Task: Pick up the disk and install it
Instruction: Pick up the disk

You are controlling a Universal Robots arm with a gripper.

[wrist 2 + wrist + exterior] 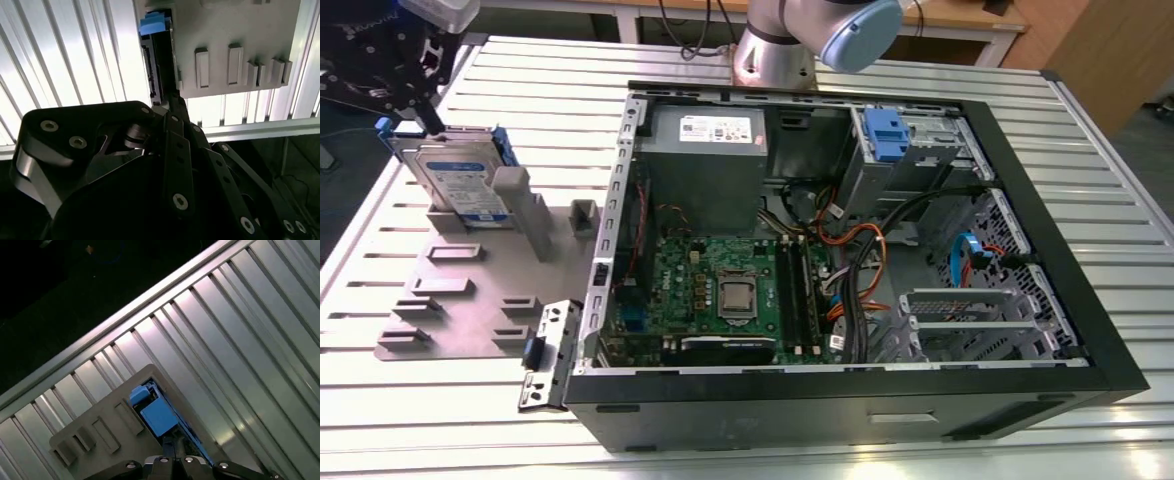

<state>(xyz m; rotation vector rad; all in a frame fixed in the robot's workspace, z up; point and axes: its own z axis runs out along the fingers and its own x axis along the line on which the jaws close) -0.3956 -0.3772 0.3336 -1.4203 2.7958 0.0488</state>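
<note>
no legible txt; print on disk (459, 183) label & psu sticker (716, 127) can't be made out.

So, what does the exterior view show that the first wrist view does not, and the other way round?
Exterior view: the open computer case with its motherboard, power supply and blue bracket, and the labelled face of the disk, standing in the grey fixture. First wrist view: the blue upper edge of the disk from above, and the dark area past the table edge. Both: the disk, the fixture, the ribbed table, and the end effector close over the disk.
</note>
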